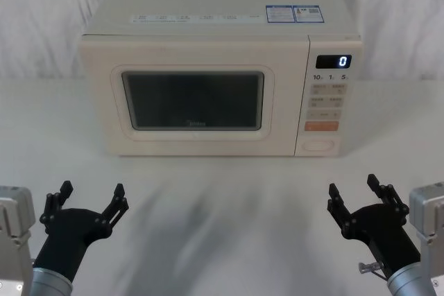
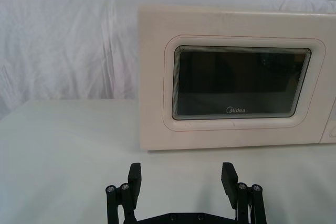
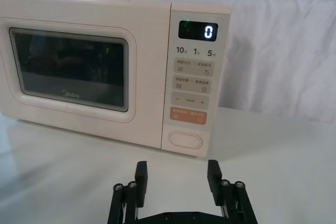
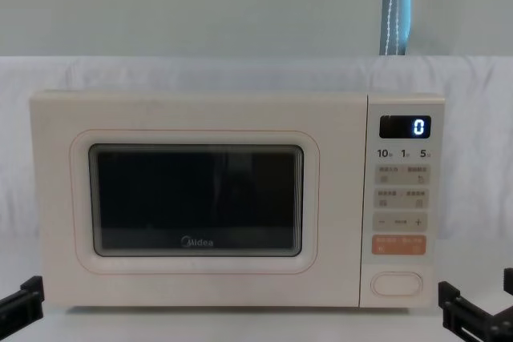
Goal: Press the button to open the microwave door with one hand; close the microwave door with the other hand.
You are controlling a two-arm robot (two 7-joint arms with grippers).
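The cream microwave (image 1: 208,25) stands at the back of the white table, its display showing a blue 0. Its door (image 1: 194,98) with the dark window is shut flush; the door (image 4: 196,202) fills most of the front in the chest view. The wide cream pill-shaped button (image 1: 320,145) sits at the bottom of the control panel, under the orange key, and the button (image 3: 185,140) faces the right wrist camera. My left gripper (image 1: 91,197) is open near the table's front left. My right gripper (image 1: 355,190) is open at the front right, well short of the button.
A white cloth (image 1: 41,19) hangs behind the microwave. The white table (image 1: 222,199) stretches bare between the grippers and the microwave's front. A grey-blue strap (image 4: 394,6) hangs on the wall behind.
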